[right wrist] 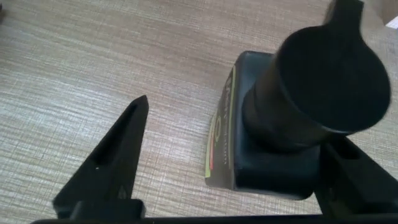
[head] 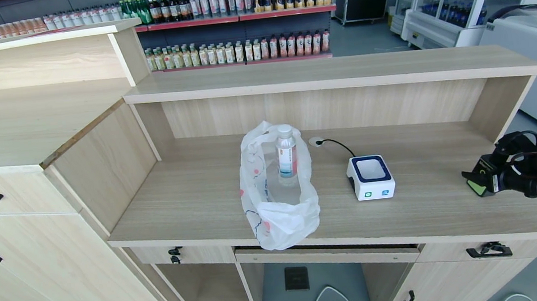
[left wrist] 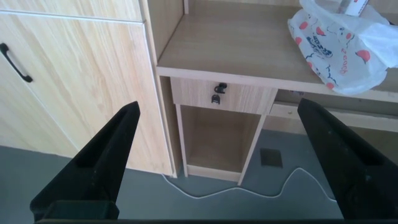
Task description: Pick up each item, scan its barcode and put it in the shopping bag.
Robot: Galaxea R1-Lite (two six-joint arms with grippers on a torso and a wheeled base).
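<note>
A white plastic shopping bag [head: 276, 204] with red print stands open on the wooden counter [head: 194, 203], and a clear water bottle [head: 287, 156] is upright inside it. The white barcode scanner [head: 371, 177] sits just right of the bag. Over the counter's right end, my right gripper [head: 471, 180] is open around a dark boxy item [right wrist: 267, 143] with a big round black cap and a green-edged label. The item rests against one finger [right wrist: 348, 180], and the other finger [right wrist: 112, 168] is apart from it. My left gripper [left wrist: 219, 104] hangs open and empty, low in front of the counter's left end, below the bag [left wrist: 339, 50].
A raised back ledge [head: 330, 74] roofs the counter's recess. A tall cabinet [head: 23, 146] walls off the left side. The scanner's cable [head: 335, 144] runs to a hole behind it. A keyed drawer [left wrist: 217, 96] sits under the counter, and cables lie on the floor [left wrist: 249, 186].
</note>
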